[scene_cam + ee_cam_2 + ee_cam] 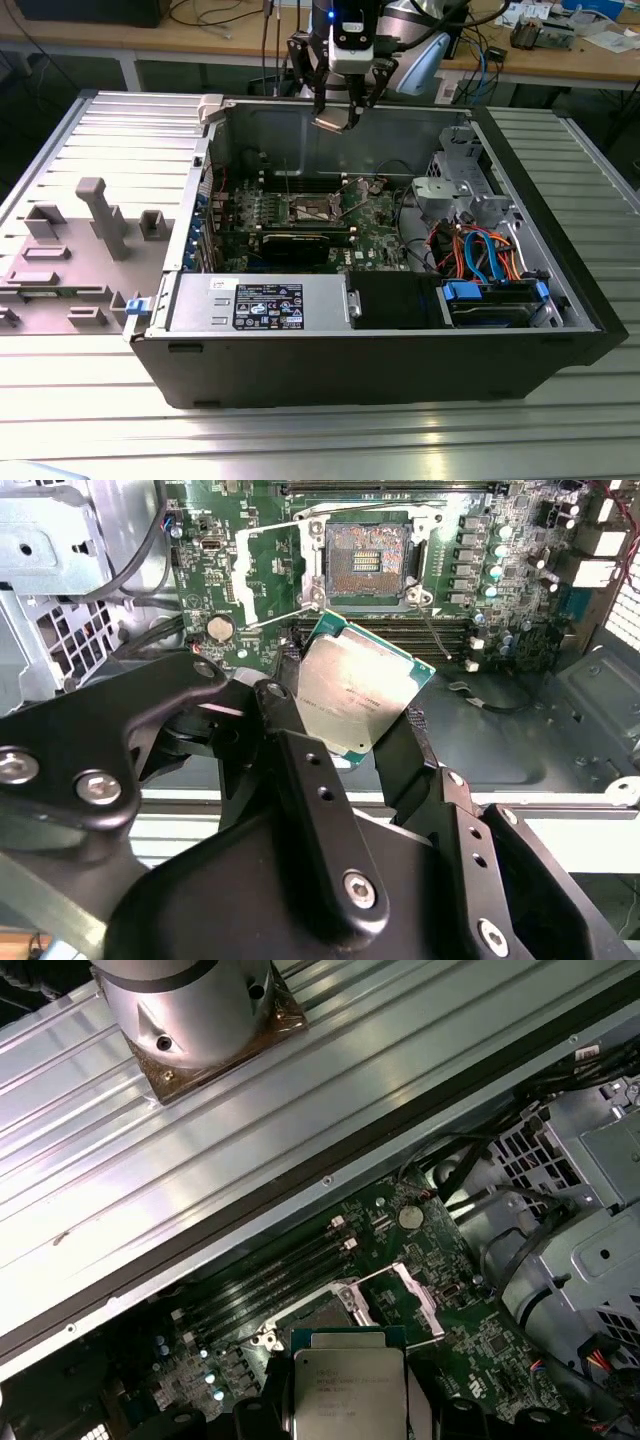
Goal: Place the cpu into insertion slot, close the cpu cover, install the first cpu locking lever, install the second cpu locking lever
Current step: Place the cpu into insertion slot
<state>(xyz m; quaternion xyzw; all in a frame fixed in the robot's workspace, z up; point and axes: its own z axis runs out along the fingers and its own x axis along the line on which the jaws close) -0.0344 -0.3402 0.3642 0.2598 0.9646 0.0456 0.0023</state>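
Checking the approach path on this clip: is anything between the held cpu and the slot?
Nothing visible does. In the second wrist view the tool holds the cpu over the board, and the slot lies open with its cover swung aside.

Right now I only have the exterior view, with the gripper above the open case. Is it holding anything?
Observer: Yes. In the second wrist view the gripper is shut on the cpu, whose grey metal top faces the camera.
Operator: Is the slot free?
Observer: Yes. The same view shows the slot with bare contacts and nothing seated in it.
Operator: And the cover?
Observer: In the first wrist view the cover is swung open beside the slot.
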